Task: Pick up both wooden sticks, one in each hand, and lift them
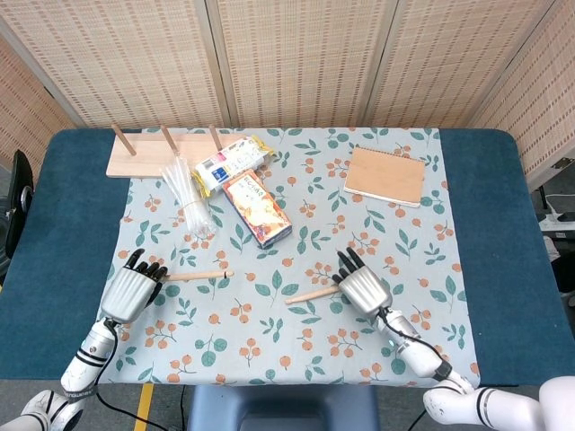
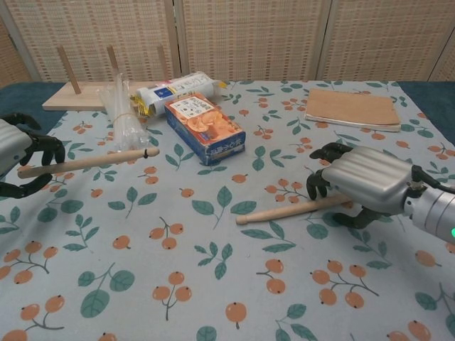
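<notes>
One wooden stick (image 2: 89,161) is held in my left hand (image 2: 20,160) at the far left, clear of the cloth and pointing right. The head view shows the same left hand (image 1: 130,289) gripping that stick (image 1: 196,275) by its left end. The second wooden stick (image 2: 288,211) lies on the floral cloth right of centre. My right hand (image 2: 362,186) covers its right end, fingers curled over the far side and thumb on the near side. In the head view this right hand (image 1: 361,285) sits on the second stick (image 1: 310,294), whose right end is hidden.
An orange snack box (image 2: 205,128) lies mid-table behind the sticks. Left of it lie a clear bag of straws (image 2: 122,117) and a yellow-white packet (image 2: 178,89). A wooden peg board (image 1: 153,154) sits back left, a brown notebook (image 1: 384,176) back right.
</notes>
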Robot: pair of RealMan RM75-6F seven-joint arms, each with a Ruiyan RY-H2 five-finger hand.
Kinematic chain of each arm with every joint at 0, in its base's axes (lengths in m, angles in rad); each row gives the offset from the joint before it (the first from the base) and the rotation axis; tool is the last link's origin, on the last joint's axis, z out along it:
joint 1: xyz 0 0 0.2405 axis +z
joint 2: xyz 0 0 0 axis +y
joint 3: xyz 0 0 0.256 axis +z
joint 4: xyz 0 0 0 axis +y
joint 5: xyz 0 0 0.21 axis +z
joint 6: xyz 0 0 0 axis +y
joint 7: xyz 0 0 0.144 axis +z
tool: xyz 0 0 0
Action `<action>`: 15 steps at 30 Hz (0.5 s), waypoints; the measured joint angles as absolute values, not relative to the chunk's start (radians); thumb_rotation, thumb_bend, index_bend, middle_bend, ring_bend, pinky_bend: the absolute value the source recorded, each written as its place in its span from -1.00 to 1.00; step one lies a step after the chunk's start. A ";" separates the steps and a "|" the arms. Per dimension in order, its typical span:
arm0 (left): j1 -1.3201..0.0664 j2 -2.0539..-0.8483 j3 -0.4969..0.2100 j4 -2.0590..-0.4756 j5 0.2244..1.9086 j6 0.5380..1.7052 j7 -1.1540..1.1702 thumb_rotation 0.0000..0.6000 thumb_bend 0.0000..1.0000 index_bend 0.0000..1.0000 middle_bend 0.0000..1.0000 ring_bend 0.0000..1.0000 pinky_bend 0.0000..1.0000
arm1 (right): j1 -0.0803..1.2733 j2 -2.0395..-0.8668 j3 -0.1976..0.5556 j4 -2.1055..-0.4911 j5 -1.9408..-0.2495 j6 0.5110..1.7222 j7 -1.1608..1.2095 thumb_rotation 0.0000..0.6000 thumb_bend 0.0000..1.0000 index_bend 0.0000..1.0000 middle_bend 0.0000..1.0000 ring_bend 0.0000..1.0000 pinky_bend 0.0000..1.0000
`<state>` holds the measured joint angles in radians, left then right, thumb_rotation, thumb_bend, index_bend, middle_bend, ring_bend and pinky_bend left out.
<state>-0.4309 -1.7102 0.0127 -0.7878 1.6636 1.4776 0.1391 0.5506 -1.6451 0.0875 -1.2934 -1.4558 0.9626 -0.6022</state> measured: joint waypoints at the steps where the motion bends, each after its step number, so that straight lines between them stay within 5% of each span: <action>1: -0.431 -1.711 0.013 -0.785 1.664 1.477 0.138 1.00 0.04 0.80 0.89 0.19 -0.47 | 0.553 -1.649 0.087 -1.285 -1.455 0.965 -0.603 1.00 -0.39 -0.17 -0.21 -0.84 -0.94; 15: -0.431 -1.721 0.021 -0.758 1.666 1.465 0.125 1.00 0.04 0.80 0.89 0.19 -0.47 | 0.557 -1.676 0.063 -1.237 -1.460 1.013 -0.613 1.00 -0.39 0.17 0.05 -0.60 -0.85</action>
<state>-0.4311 -1.7214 0.0209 -0.7578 1.6663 1.4645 0.1249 0.5571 -1.6762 0.0625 -1.2367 -1.4602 1.0131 -0.6127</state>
